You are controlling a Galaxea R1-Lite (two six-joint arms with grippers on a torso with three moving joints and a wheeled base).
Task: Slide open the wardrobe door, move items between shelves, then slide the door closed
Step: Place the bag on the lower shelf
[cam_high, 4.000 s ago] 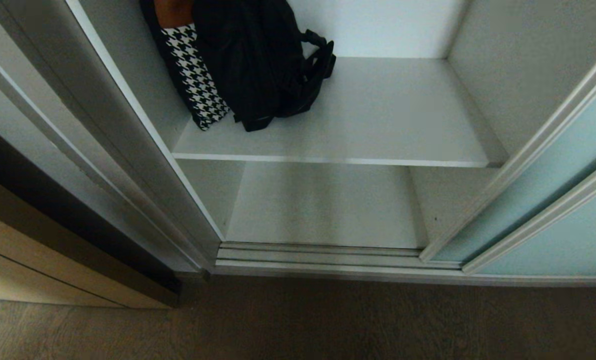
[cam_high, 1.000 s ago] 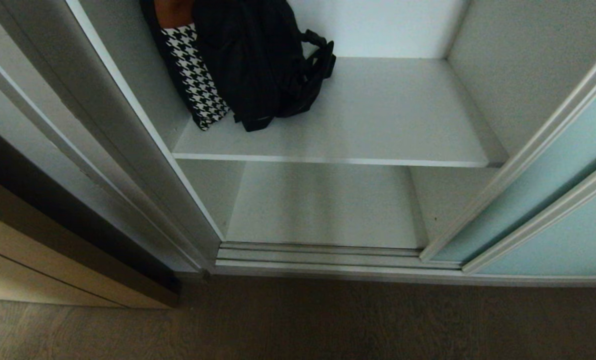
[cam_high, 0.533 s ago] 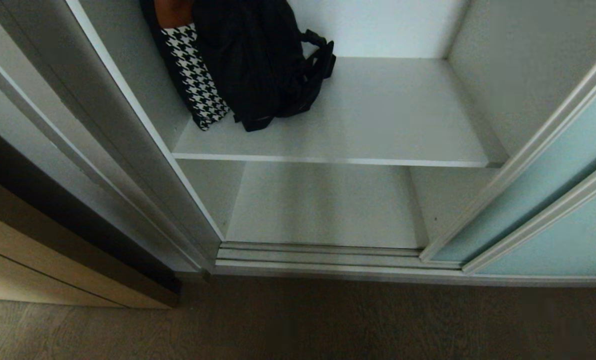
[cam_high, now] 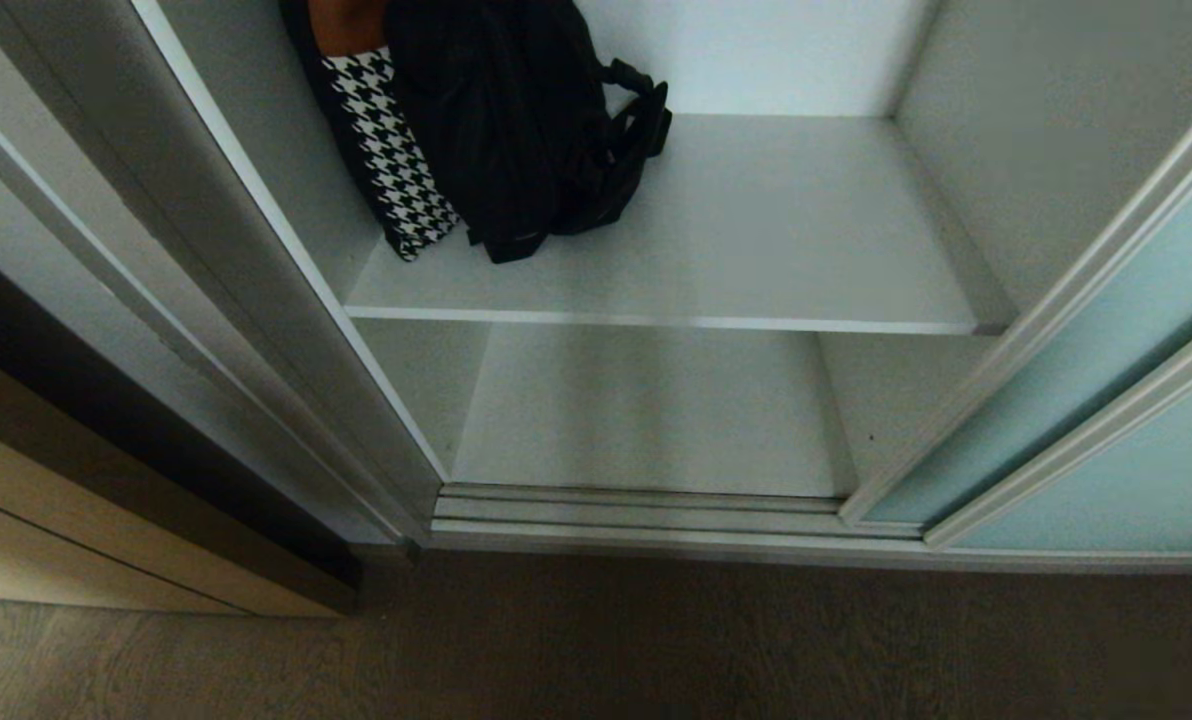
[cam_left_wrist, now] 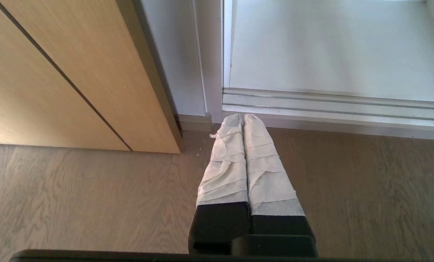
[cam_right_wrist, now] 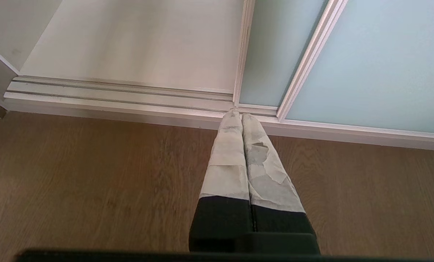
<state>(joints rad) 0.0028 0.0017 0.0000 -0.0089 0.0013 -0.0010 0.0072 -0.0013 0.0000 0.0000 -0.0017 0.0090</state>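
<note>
The left gripper (cam_left_wrist: 243,118), two long tapered fingers wrapped in creased white tape over black bases, has its fingers pressed together with nothing between them; it hangs above the brown wood-grain plank floor (cam_left_wrist: 75,196), pointing at the ribbed silver floor track (cam_left_wrist: 333,105), beside the light tan wooden cabinet front (cam_left_wrist: 56,72). The right gripper (cam_right_wrist: 241,115), taped the same way with one patch torn and peeling, is likewise closed on nothing and points at the foot of the sliding wardrobe door (cam_right_wrist: 377,62).

That door, a panel of frosted pale aqua glass in a slim silver metal frame (cam_high: 1136,480), stands pushed to the right, leaving the wardrobe open. Inside, the flat matte light-grey upper shelf (cam_high: 756,250) has a thin white front edge; the lower shelf (cam_high: 646,410) lies bare beneath it. On the upper shelf's back left corner lean the items: a black-and-white houndstooth soft piece (cam_high: 391,150) against the grey side wall (cam_high: 256,130), touching a rumpled black cloth bundle (cam_high: 496,120) with looped black straps (cam_high: 641,120) on its right. No writing or label can be read.
</note>
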